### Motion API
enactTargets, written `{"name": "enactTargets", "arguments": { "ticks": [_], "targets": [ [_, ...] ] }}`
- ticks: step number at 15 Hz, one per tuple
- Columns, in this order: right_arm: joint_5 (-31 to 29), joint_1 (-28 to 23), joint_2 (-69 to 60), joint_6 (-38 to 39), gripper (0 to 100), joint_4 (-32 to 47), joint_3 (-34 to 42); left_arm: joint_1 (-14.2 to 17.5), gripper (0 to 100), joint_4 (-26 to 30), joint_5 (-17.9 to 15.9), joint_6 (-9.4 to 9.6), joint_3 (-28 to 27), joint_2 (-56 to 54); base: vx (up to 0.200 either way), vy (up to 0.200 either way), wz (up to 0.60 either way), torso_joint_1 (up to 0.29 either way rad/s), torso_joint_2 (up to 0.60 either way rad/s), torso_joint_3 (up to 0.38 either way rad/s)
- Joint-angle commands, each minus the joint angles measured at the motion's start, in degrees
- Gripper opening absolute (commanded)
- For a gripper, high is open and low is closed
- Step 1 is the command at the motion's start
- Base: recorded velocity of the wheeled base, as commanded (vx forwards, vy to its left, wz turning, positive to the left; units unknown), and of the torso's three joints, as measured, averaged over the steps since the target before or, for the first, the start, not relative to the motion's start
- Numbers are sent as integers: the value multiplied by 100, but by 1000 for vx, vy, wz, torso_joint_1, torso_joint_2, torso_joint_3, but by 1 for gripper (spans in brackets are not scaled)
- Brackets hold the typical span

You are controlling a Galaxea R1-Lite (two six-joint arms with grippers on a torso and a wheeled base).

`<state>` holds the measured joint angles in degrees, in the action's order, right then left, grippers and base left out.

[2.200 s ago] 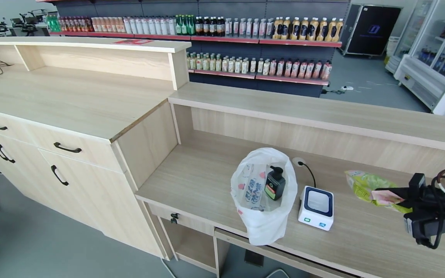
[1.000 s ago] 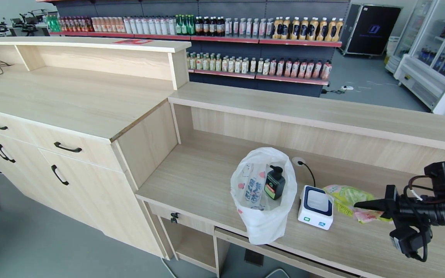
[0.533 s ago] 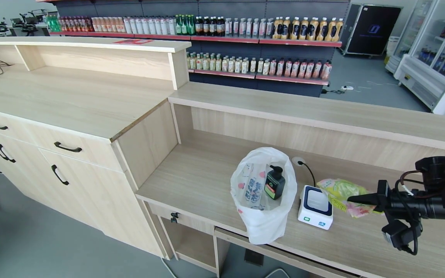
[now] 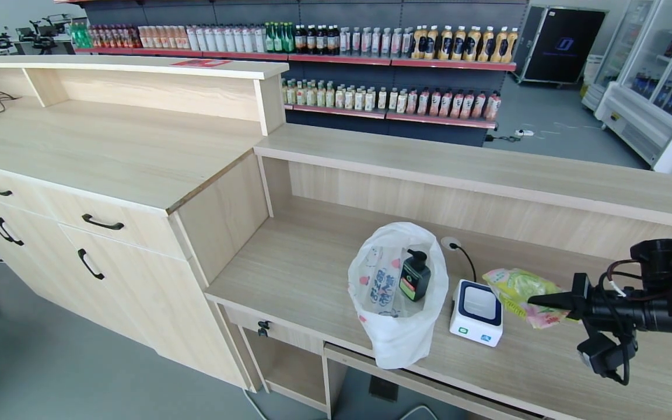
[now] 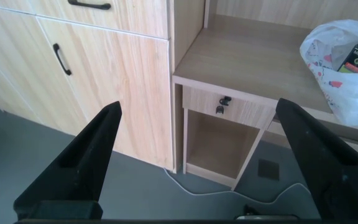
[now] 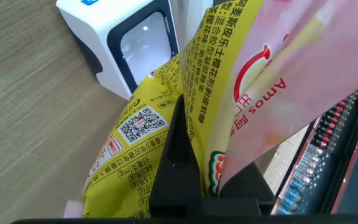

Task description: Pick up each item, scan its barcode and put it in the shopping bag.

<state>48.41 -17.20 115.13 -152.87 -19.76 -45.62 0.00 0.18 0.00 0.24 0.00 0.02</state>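
A: What has changed?
B: The right hand [image 4: 540,302], closed on the pack [image 4: 517,287], has carried it left over the bench [image 4: 312,274]. Now the pack is just right of the scanner [image 4: 477,312], so I think scanning is the next step.
A: Is anything unclear?
B: I cannot tell if the barcode faces the scanner. The left hand [image 5: 197,106] is wide and holds nothing, well apart from the bag [image 4: 394,344].
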Motion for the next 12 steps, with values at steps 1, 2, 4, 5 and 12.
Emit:
{"name": "enactTargets", "arguments": {
  "ticks": [1, 2, 4, 5, 12],
  "targets": [
    [2, -3, 115, -15, 0, -10, -17, 0, 100, -1, 0, 2, 0, -2, 0, 0, 0, 0, 0, 0],
    [2, -3, 185, -50, 0, -37, -35, 0, 100, -1, 0, 2, 0, -2, 0, 0, 0, 0, 0, 0],
    [-7, -3, 256, -59, 0, -37, -44, 0, 100, -1, 0, 2, 0, -2, 0, 0, 0, 0, 0, 0],
    [2, -3, 308, -85, 0, -37, -88, 0, 100, -1, 0, 2, 0, -2, 0, 0, 0, 0, 0, 0],
    [-7, 24, 572, -85, 0, -28, -299, 0, 100, -1, 0, 2, 0, -2, 0, 0, 0, 0, 0, 0]
  ]
}}
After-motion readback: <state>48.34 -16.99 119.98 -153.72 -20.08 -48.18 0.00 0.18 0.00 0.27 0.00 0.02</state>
